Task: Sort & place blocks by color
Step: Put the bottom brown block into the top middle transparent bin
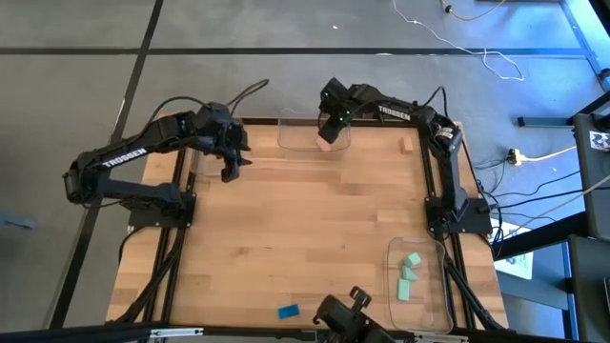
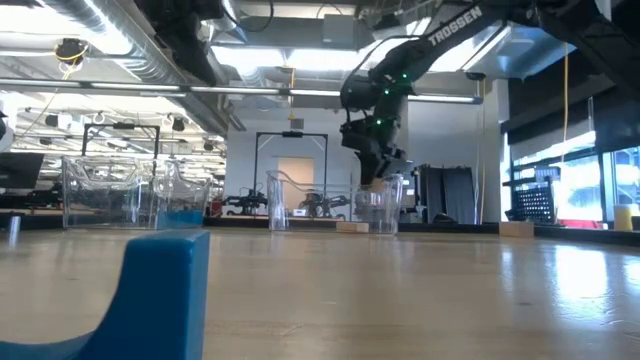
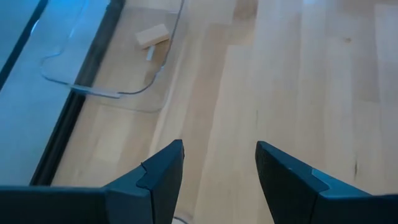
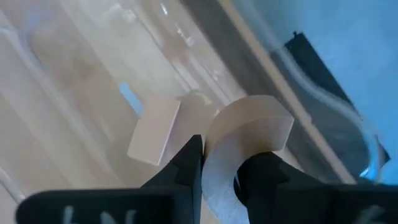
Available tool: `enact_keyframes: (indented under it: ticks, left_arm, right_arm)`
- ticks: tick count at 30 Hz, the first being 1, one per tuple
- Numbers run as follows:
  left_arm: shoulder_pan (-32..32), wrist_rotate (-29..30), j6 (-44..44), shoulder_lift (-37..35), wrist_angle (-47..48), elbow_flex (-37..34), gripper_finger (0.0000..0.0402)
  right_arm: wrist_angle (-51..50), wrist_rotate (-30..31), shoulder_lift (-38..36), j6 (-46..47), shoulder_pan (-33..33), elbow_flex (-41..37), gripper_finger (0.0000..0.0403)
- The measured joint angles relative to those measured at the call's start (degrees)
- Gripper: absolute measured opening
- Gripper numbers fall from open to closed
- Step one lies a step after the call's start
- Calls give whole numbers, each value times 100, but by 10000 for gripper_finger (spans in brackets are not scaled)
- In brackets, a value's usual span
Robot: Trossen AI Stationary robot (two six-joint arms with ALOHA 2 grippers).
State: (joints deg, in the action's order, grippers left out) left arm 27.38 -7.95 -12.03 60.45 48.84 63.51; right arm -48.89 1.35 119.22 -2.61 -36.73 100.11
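Observation:
My right gripper (image 1: 329, 135) hangs over a clear tray (image 1: 286, 133) at the table's far edge, shut on a tan arch-shaped block (image 4: 249, 140). Below it, a second tan block (image 4: 155, 130) lies flat on the tray's floor. A third tan block (image 1: 407, 145) lies on the table at the far right. A blue block (image 1: 288, 312) rests near the front edge. Three mint green blocks (image 1: 410, 276) lie in a clear tray (image 1: 393, 250) at the near right. My left gripper (image 1: 232, 171) stands open above the far left of the table, holding nothing. My right gripper pinches the tan arch-shaped block (image 4: 217, 155) between its two fingers, and the block's curved end sticks out past the fingertips (image 4: 193, 158). The fingers point steeply down, slanting toward the far edge. The block is lifted clear, above the tray (image 2: 385, 212).
A clear tray (image 2: 110, 195) with something blue in it stands at the far left, beside the left arm. The blue block (image 2: 150, 290) looms close in the low view. The middle of the table is bare wood.

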Motion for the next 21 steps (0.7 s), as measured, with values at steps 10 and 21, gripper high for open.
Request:
enact_keyframes:
  ticks: [10,21]
  left_arm:
    - [350,-6,-7,0,0,0,192]
    - [402,-26,-9,0,2,0,192]
  right_arm:
    - [312,-264,0,51,2,-377,73]
    - [493,-263,22,79,4,-505,95]
